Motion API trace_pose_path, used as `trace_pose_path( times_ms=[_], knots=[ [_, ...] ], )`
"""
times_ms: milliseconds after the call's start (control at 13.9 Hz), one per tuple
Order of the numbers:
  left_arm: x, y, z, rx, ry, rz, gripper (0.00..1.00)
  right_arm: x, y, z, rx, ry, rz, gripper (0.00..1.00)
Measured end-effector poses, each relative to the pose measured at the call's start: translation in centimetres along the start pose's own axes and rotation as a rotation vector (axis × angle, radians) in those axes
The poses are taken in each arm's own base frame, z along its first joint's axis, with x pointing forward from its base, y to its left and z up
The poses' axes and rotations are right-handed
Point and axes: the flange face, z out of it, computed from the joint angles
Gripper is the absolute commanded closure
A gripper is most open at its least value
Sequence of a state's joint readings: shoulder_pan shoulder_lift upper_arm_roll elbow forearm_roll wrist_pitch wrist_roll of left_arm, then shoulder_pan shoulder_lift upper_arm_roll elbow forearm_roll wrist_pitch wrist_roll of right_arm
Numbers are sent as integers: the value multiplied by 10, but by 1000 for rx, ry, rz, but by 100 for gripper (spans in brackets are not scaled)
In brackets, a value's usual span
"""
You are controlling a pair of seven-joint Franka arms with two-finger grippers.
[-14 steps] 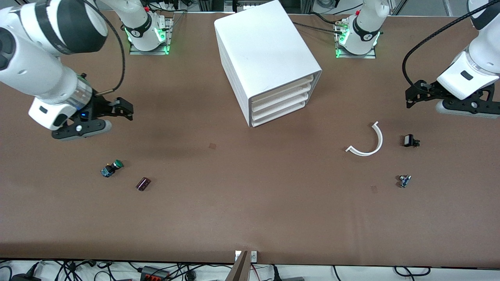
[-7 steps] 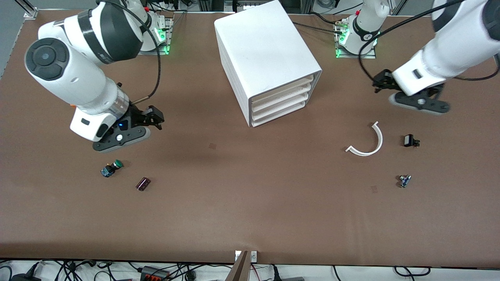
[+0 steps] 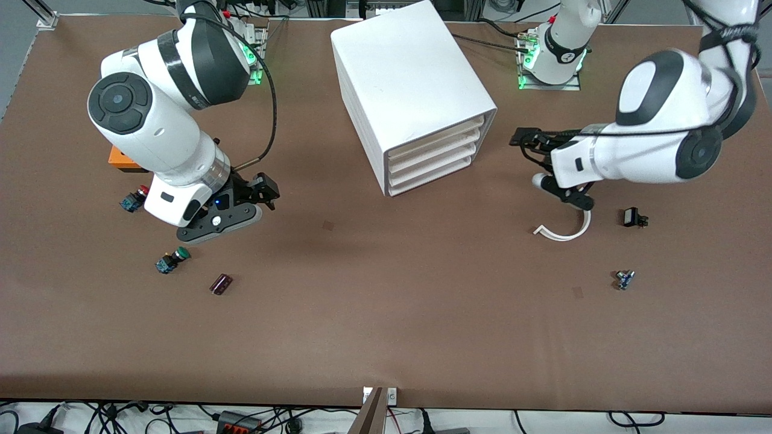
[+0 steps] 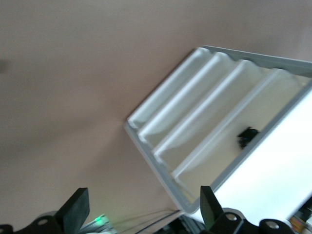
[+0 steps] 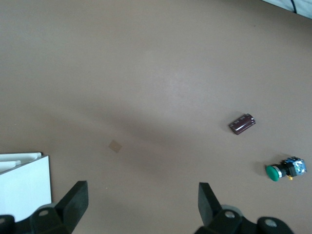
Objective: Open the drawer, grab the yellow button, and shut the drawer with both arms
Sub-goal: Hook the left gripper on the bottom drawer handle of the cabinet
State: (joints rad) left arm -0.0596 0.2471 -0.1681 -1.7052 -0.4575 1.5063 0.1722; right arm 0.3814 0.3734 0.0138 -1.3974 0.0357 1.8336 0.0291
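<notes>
Left gripper [image 3: 523,142], fingers apart, hangs over the table beside the cabinet [image 3: 410,90] near the robots' edge; its drawers [image 3: 431,158] sit shut. Right gripper [image 3: 265,191], also spread, hovers over bare table between the green button [image 3: 172,260] and the cabinet. We see no orange button.

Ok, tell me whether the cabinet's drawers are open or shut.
Shut. All four drawer fronts sit flush with the open face of the cabinet; none is pulled out. Neither gripper touches them.
</notes>
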Motion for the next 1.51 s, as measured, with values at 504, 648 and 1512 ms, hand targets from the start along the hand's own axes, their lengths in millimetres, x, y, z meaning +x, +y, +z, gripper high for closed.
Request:
trace_pose_path(
  times_ms=[504, 648, 1512],
  knots=[
    [35, -46, 106, -381, 58, 97, 0, 0, 0, -1, 6, 1, 4, 0],
    [30, -51, 128, -464, 79, 129, 0, 0, 2, 0, 5, 0, 7, 0],
    [7, -40, 190, -647, 98, 217, 28, 0, 10, 0, 1, -5, 18, 0]
  ],
)
